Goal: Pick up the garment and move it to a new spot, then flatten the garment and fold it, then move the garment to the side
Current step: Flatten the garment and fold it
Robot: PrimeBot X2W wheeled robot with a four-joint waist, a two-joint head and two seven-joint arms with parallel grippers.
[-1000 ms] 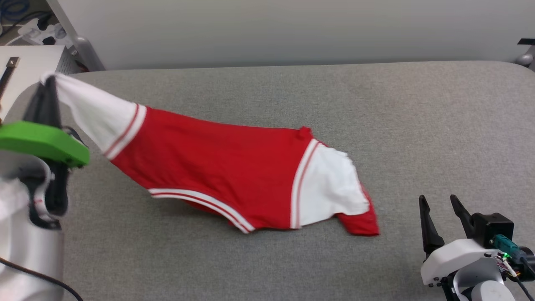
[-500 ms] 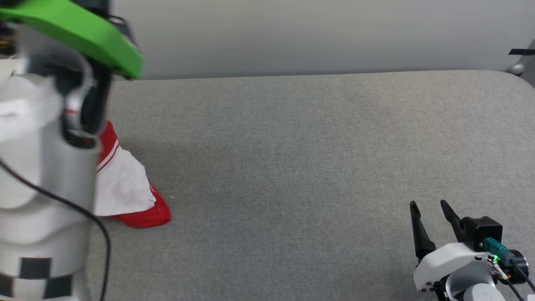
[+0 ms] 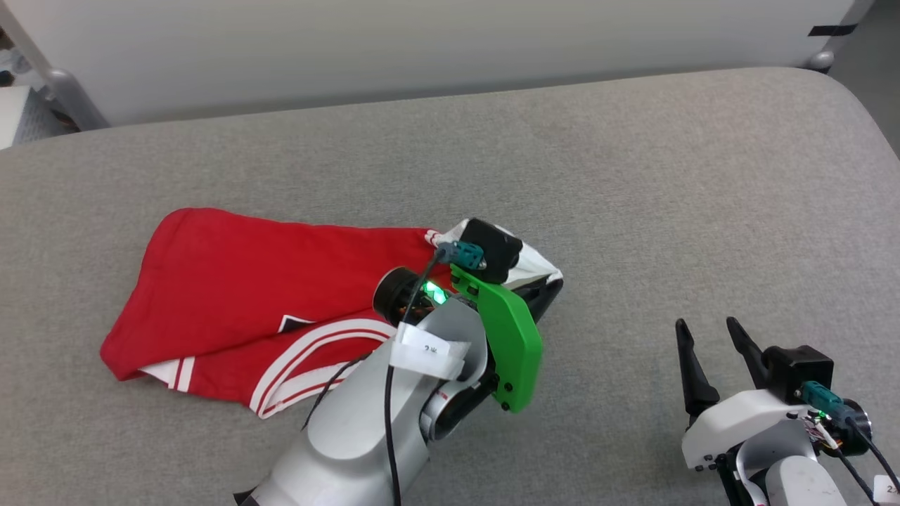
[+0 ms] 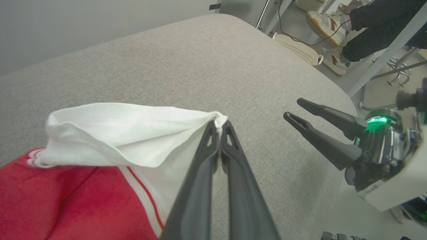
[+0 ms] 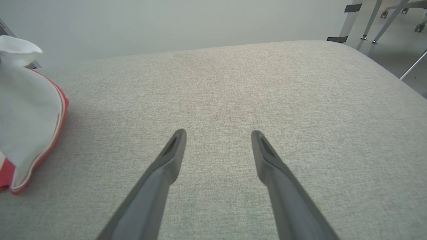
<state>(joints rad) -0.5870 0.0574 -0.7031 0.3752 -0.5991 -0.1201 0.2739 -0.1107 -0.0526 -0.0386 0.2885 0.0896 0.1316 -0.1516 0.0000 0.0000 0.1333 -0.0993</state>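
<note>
Grey fabric tabletop (image 5: pixel 233 83) stretches beyond the right gripper (image 5: pixel 218 132), pale wall (image 5: pixel 166 23) behind, taped metal post (image 5: pixel 347 23) far right.

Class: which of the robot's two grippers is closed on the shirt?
The left gripper: its jaws pinch the white sleeve of the garment. The right gripper stands open above grey padding, holding nothing.

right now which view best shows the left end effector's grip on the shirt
Left wrist view: left end effector shut on the garment's white sleeve. Head view: the pinch shows past its wrist. Right wrist view: bunched sleeve.
</note>
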